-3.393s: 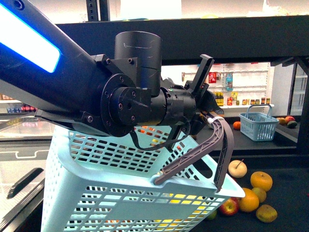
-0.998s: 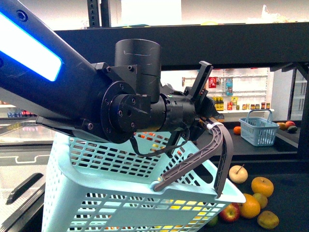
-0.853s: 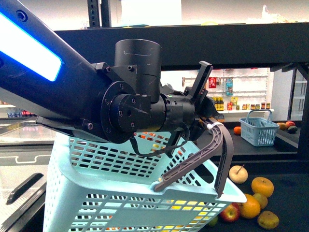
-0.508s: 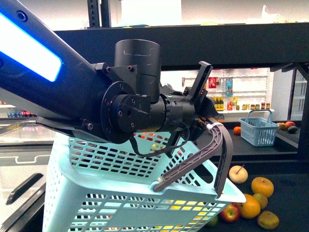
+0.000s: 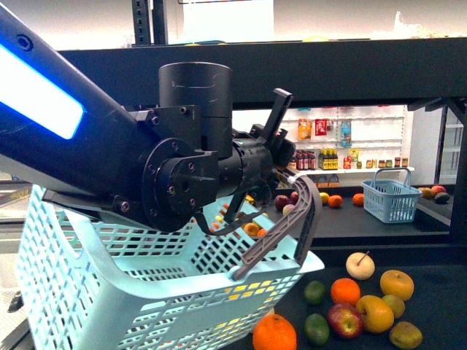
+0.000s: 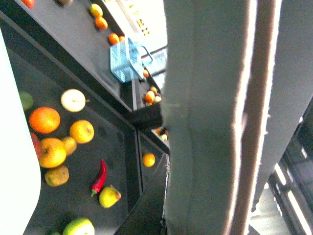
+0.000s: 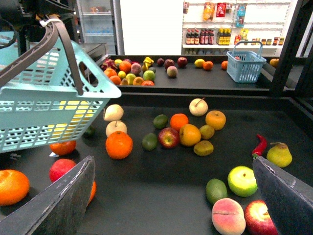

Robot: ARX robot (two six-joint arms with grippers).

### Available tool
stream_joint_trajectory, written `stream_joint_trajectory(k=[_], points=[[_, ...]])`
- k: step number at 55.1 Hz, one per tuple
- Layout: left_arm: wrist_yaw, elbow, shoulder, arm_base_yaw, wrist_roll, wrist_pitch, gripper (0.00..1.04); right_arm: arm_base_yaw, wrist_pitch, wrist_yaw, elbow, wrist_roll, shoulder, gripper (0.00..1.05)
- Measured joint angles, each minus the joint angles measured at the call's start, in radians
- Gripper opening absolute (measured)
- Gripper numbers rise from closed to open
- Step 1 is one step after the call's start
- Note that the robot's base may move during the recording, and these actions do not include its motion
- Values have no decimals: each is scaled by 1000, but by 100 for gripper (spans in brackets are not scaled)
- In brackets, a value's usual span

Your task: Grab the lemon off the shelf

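The right gripper (image 7: 172, 164) hangs wide open and empty above the shelf (image 7: 146, 196). The left gripper (image 5: 283, 162) is clamped on the basket handle (image 5: 281, 233). The likeliest lemon (image 7: 203, 148), a dull yellow oval, lies mid-tray just beside an apple (image 7: 189, 134). The right gripper should descend from the tray's front edge, straddling only it.
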Motion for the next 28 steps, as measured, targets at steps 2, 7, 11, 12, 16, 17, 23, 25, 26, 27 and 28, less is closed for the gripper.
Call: stream_joint_trajectory(k=[2,7,11,12,16,17,23,25,26,27,28], points=[[-29,-29,-11,23,-29,32,7,0,0,0,0,0,0,97],[-78,-78,-36,65,-81,87,7,0,0,0,0,0,0,97],[-146,-142,-72,120,-146,160,7,0,0,0,0,0,0,97],[-162,-155,-81,133,-157,173,7,0,0,0,0,0,0,97],[-211,-200,-114,184,-209,220,7,0,0,0,0,0,0,97],[-217,-206,-119,192,-214,226,7,0,0,0,0,0,0,97],[-250,-254,-152,271,-250,276,7,0,0,0,0,0,0,97],[-249,-267,-162,304,-260,282,7,0,0,0,0,0,0,97],[-248,-270,-164,312,-261,284,7,0,0,0,0,0,0,97],[-246,-275,-167,327,-264,286,7,0,0,0,0,0,0,97],[-244,-279,-169,343,-269,288,7,0,0,0,0,0,0,97]])
